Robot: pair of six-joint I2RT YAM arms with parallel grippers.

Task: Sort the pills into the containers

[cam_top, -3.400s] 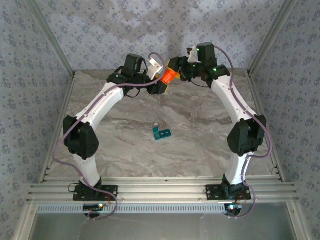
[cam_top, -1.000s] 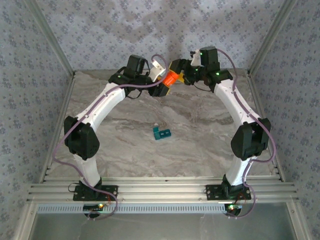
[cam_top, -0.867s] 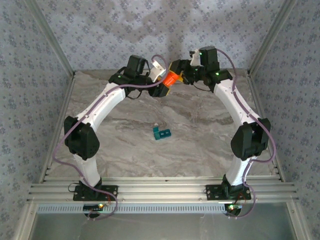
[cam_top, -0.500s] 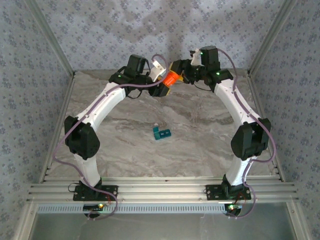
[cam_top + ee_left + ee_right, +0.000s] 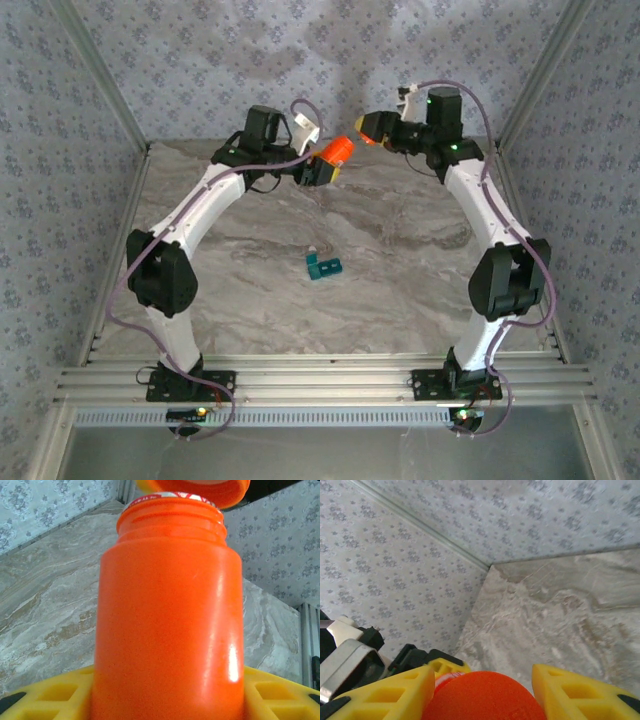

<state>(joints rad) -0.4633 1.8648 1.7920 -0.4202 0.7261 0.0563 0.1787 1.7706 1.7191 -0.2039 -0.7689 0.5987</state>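
the bottle (image 5: 336, 152) hangs above the far middle of the surface (image 5: 400, 290); its cap (image 5: 368, 125) just right, apart; the containers (image 5: 324, 267) lie nearer, mid-surface

We see the containers (image 5: 324, 267), a little teal strip of joined boxes. It lies flat near the middle of the grey stone table (image 5: 400, 300). Its left end pokes out toward the back, with a tiny pale bit there. It is too small for us to tell more.

Robot lab booth — aluminium rail frame (image 5: 320, 385), patterned walls (image 5: 200, 60), marble-look tabletop (image 5: 390, 300).
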